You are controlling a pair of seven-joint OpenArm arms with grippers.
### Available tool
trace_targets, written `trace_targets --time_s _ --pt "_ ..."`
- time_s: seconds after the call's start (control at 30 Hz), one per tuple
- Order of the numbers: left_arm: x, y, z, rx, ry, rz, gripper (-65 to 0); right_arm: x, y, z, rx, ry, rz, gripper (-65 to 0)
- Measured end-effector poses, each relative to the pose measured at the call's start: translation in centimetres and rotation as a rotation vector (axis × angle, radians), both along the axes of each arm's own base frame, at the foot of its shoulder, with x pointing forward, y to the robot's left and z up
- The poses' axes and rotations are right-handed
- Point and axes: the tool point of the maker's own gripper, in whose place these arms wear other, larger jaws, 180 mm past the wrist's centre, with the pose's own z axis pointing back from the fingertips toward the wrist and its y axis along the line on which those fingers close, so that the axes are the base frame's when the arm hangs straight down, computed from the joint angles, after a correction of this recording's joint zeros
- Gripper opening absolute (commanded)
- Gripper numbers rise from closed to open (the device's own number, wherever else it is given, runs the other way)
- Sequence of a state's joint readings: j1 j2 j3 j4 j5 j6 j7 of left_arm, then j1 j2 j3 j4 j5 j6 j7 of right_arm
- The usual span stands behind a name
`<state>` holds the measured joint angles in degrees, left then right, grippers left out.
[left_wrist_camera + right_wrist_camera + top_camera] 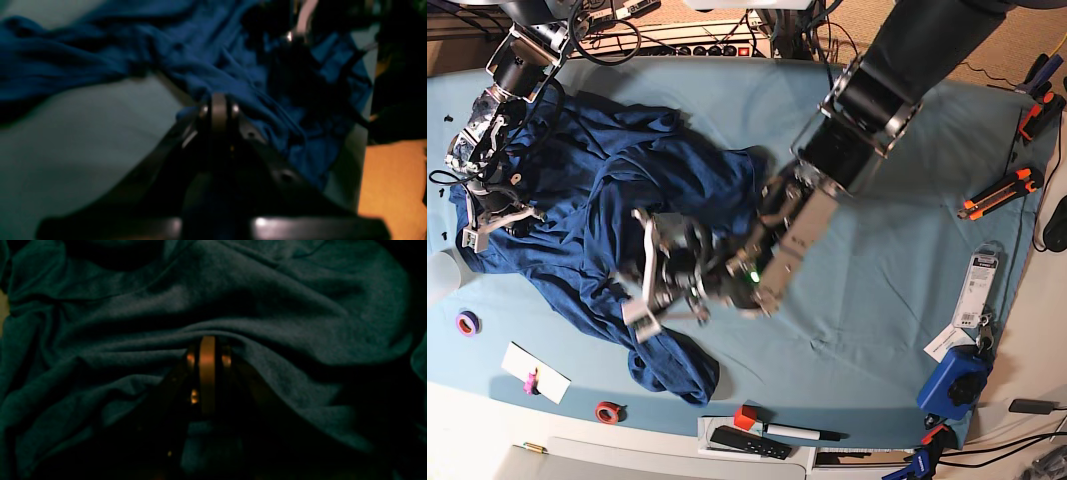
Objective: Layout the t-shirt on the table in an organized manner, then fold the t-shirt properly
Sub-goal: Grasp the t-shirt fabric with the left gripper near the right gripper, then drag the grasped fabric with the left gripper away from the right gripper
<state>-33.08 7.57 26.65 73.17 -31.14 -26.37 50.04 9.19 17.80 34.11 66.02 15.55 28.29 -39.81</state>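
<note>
Left gripper [218,108] of my rig is shut and empty above the t-shirt [617,190], its two fingers pressed flat together with blue knit lying below and beyond their tips. From the base view I see that arm reaching in from the far right corner and coming down near the middle of the table [877,260], where the shirt's right-hand edge is gathered. My right gripper [207,353] is pinched closed on the garment; its wrist camera shows nothing but dark, rumpled fabric draped over and around the closed fingers. In the base view that arm works at the table's left side, over the shirt's far-left portion. The t-shirt itself lies crumpled on the teal cloth, spread from the left edge toward the centre, one lobe trailing down toward the white front edge. Rolls of tape [467,323], a white card [535,372] and a marker [792,432] sit along the front; orange-handled tools [997,195] lie at right.
</note>
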Motion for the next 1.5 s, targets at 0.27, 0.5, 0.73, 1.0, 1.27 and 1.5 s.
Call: trace_targets --time_s 0.27,0.5,0.73,1.0,1.27,1.5 --pt "3.0 1.9 2.4 -0.046 -0.022 0.082 -65.0 0.0 -0.2 0.0 0.002 0.0 -0.016 -62.6" --pt "6.8 4.7 4.0 0.044 -0.144 0.18 -65.0 -0.1 -0.3 0.0 0.001 0.001 -0.022 -62.6" --pt "10.8 10.0 5.4 0.087 -0.192 0.328 -65.0 -0.1 -0.4 -0.1 -0.009 0.005 -0.023 -62.6" --pt "9.7 12.4 -4.9 0.091 0.021 0.459 -31.5 -0.1 -0.4 0.0 -0.009 0.005 -0.022 -62.6" --pt "6.4 10.4 -11.2 0.017 0.322 0.446 -31.6 -0.1 -0.4 0.0 -0.008 0.004 -0.023 -62.6" --pt "5.1 7.8 -11.3 0.004 0.372 0.406 -31.7 -0.1 -0.4 0.0 -0.009 0.005 -0.023 -62.6"
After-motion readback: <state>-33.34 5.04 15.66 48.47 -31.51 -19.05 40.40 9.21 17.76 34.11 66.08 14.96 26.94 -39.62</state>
